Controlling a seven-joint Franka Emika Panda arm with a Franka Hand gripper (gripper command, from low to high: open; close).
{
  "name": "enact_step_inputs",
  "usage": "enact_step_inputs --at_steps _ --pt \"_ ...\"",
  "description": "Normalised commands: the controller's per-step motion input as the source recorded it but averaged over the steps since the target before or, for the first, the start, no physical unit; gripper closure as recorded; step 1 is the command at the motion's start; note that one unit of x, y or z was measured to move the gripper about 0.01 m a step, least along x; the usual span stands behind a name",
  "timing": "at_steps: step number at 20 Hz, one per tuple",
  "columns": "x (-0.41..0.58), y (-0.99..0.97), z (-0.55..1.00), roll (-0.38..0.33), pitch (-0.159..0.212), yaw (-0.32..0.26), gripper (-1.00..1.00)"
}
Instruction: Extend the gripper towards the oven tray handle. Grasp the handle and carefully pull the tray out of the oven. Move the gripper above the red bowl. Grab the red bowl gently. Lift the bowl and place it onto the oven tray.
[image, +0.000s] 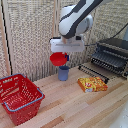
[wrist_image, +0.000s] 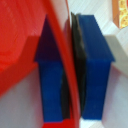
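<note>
My gripper (image: 63, 54) is shut on the rim of the red bowl (image: 58, 59) and holds it in the air above the blue cup (image: 63, 73). In the wrist view the two dark blue fingers (wrist_image: 95, 70) pinch the thin red rim of the bowl (wrist_image: 22, 40) between them. The oven (image: 114, 54) stands at the exterior view's right, open. Its wire tray (image: 96, 69) is pulled out over the table, with the thin handle bar (image: 93, 72) along its front edge. The bowl is left of the tray and well above it.
A big red basket (image: 19, 97) with a blue rim sits at the exterior view's left front. A yellow-orange snack packet (image: 92, 84) lies on the wooden table (image: 75, 107) just in front of the tray. A slatted wall is behind.
</note>
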Motion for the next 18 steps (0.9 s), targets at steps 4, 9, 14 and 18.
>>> enact_step_inputs --at_steps 4,9,14,18 --pt "-0.001 -0.61 0.17 0.019 0.027 -0.196 1.0" --pt "0.0 -0.63 0.04 0.0 0.009 -0.202 1.0" --pt "0.0 -0.67 0.06 0.0 0.023 -0.189 1.0" --pt "0.0 -0.62 0.04 0.0 0.015 -0.21 1.0"
